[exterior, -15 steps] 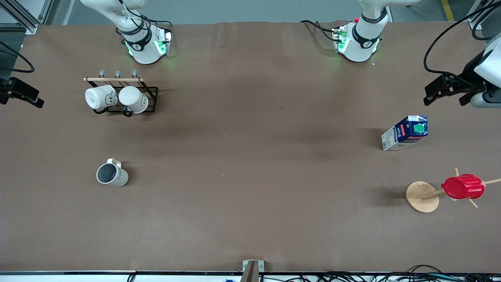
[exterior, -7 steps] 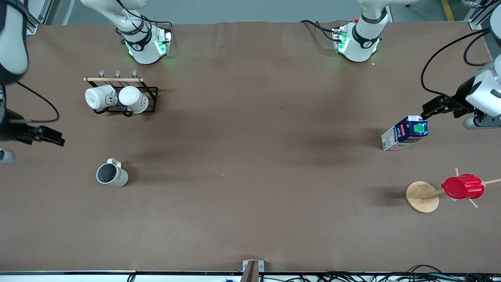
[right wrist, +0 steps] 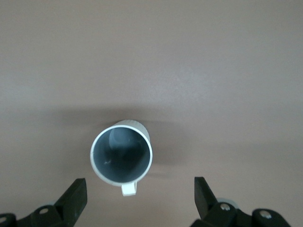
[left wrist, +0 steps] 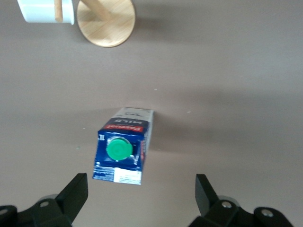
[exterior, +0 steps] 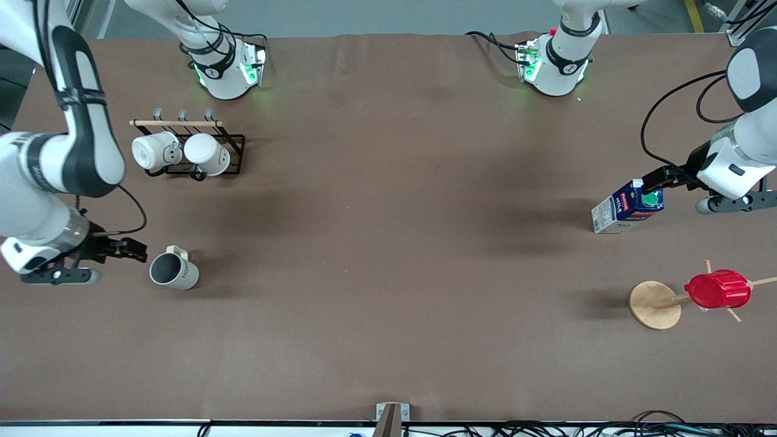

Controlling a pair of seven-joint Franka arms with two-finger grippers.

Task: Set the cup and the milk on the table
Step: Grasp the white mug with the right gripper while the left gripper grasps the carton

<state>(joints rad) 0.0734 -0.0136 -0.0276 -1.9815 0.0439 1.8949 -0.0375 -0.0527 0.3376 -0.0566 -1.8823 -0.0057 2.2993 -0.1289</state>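
The cup stands upright on the table, toward the right arm's end. It is cream-white with a dark grey inside. My right gripper is open and empty, over the table just beside the cup. In the right wrist view the cup lies just ahead of the open gripper, handle toward it. The milk, dark blue with a green cap, stands toward the left arm's end. My left gripper is open and empty by its top. In the left wrist view the milk lies just ahead of the open gripper.
A black wire rack with two white mugs stands near the right arm's base. A wooden peg stand holding a red ribbed cup is nearer to the front camera than the milk; its round base shows in the left wrist view.
Both arms have swung in from the table's ends. The right gripper has come down beside the cup, the left gripper beside the milk. Cup and milk have not moved.
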